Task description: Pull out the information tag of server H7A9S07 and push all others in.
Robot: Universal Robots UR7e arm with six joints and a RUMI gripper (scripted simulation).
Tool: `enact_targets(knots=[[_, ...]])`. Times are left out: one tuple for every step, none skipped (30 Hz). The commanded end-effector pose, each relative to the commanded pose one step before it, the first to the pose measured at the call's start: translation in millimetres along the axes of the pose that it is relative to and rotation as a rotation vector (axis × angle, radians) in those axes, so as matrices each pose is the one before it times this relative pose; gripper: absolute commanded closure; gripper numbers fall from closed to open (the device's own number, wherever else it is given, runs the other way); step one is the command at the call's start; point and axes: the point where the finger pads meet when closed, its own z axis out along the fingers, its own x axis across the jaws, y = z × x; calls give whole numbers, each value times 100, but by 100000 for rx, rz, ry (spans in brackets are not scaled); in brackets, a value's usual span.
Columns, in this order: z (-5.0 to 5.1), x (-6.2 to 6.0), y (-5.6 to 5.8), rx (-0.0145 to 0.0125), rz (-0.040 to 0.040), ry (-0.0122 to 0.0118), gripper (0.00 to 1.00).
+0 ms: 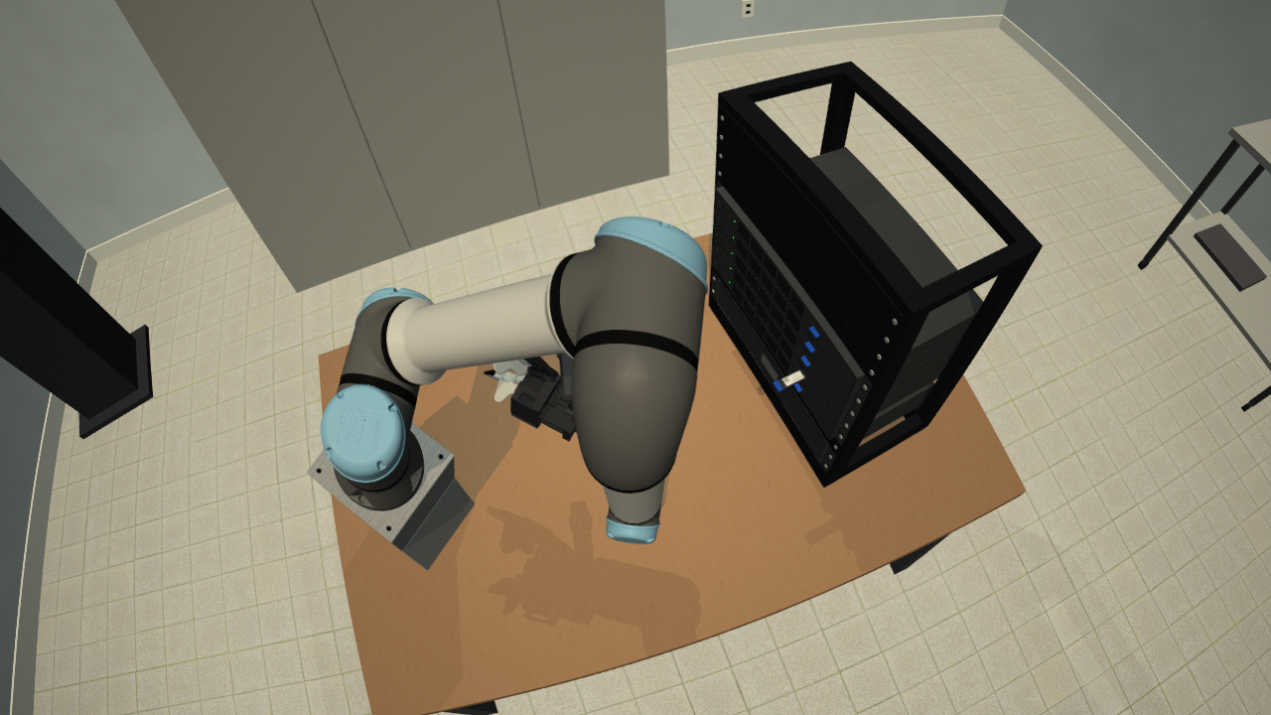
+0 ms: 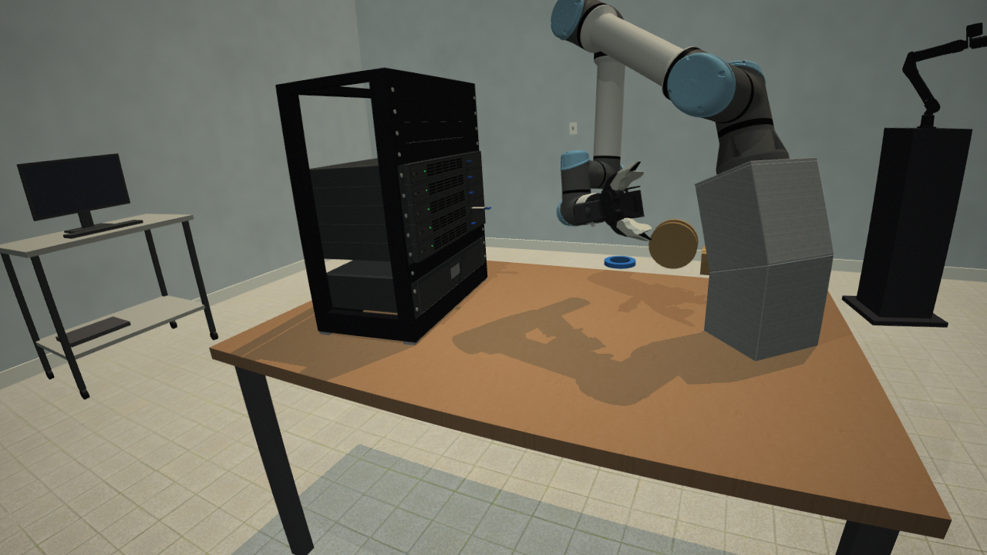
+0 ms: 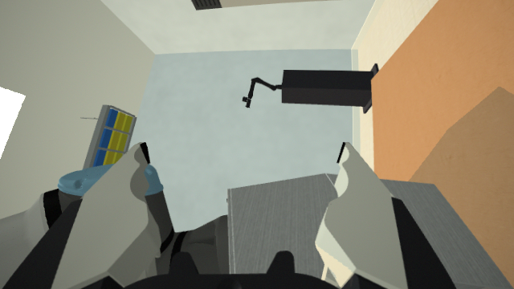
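Note:
The black rack (image 1: 773, 204) (image 2: 431, 117) stands upright on the table, its front towards the arm. One white information tag (image 1: 793, 378) (image 2: 479, 207) sticks out of the second lowest of the thin servers; its print is too small to read. Several other tags show only blue tabs (image 1: 813, 332) (image 2: 473, 223) close to the server fronts, above and below it. I cannot tell which server is H7A9S07. My gripper (image 2: 645, 201) (image 3: 245, 144) is wide open and empty. It hangs above the table, well away from the rack, its fingers pointing towards the arm's base; the upper arm partly hides it in the top view.
The grey metal pedestal (image 1: 426, 524) (image 2: 766, 276) (image 3: 277, 229) bears the arm and stands close in front of the fingers. A brown round object (image 2: 672, 244) and a blue ring (image 2: 619, 262) show beyond the table (image 1: 737, 569) (image 2: 552, 421). A side table with a monitor (image 2: 73, 190) stands behind the rack.

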Motion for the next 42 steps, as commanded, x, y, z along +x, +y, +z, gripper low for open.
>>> enact_targets(knots=[[278,-633,31,527,4314,-3143,0],[53,-114,11,88,822,-605,0],[53,-114,12,84,822,-606,0],[53,-114,12,81,823,-607,0],[52,-114,13,77,824,-607,0],[52,-114,14,73,824,-608,0],[52,-114,14,70,825,-609,0],[52,-114,15,66,826,-609,0],[0,0,0,0,0,0,0],[0,0,0,0,0,0,0],[52,-114,16,62,826,-610,0],[52,-114,17,58,827,-610,0],[51,-114,17,55,827,-611,0],[51,-113,18,51,828,-611,0],[51,-113,19,47,829,-612,0],[51,-113,19,44,829,-612,0],[51,-113,20,40,830,-612,0],[50,-113,21,36,830,-613,0],[50,-113,22,32,831,-613,0],[50,-113,22,29,832,-613,0],[50,-113,23,25,832,-614,0],[50,-113,24,21,833,-614,0],[49,-112,24,17,833,-614,0],[49,-112,25,14,834,-614,0],[49,-112,26,10,834,-614,0],[0,0,0,0,0,0,0],[0,0,0,0,0,0,0],[49,-112,27,6,835,-614,0],[49,-112,27,2,835,-615,0],[48,-112,28,-2,836,-615,0],[48,-112,29,-5,836,-615,0],[48,-111,29,-9,837,-615,0],[48,-111,30,-13,838,-615,0],[48,-111,31,-17,838,-615,0],[47,-111,32,-21,839,-615,0],[47,-111,32,-25,839,-614,0],[47,-111,33,-28,840,-614,0],[47,-110,34,-32,840,-614,0],[47,-110,34,-36,841,-614,0],[46,-110,35,-40,841,-614,0],[46,-110,36,-44,841,-613,0],[46,-110,37,-48,842,-613,0]])
